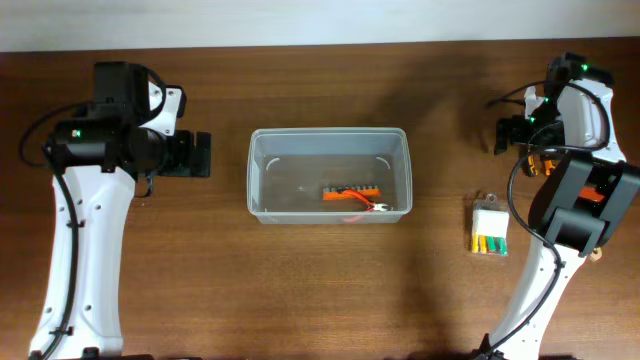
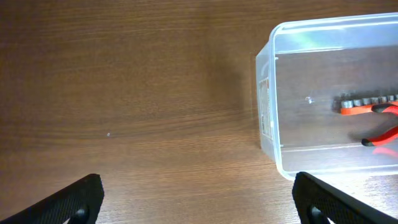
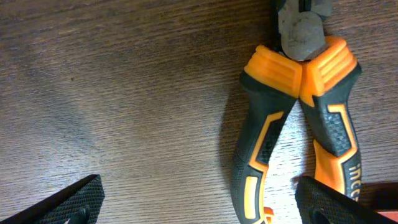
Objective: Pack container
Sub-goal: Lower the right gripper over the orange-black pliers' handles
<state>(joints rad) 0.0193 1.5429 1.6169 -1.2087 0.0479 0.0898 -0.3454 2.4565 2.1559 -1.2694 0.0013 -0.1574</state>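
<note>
The packing is looking partly done, as I judge it. The container (image 1: 252, 175) is sitting in the middle of the table between the two arms, and two things are already lying in its right, near part: an orange rail of grey sockets (image 1: 350, 191) and, just nearer than it, a pair of red-handled pliers (image 1: 368, 207). The rest of the tub floor is showing bare. At least two things are waiting outside. A small clear case of yellow-green bits (image 1: 490, 230) is lying on the table well to the right of the container, and a pair of orange-and-black pliers (image 3: 277, 71) is lying flat on the wood on the far right, mostly hidden under the right arm in the overhead view. The right gripper (image 3: 199, 186) is hanging directly above those pliers with its fingers spread wide and gripping nothing, so these pliers are probably the next item to go in, though no grasp is being made yet. The left gripper (image 2: 196, 186) is hovering over bare table just left of the container, its fingers also spread wide and empty. Whether more items are waiting beyond the frame edges, I cannot tell.
</note>
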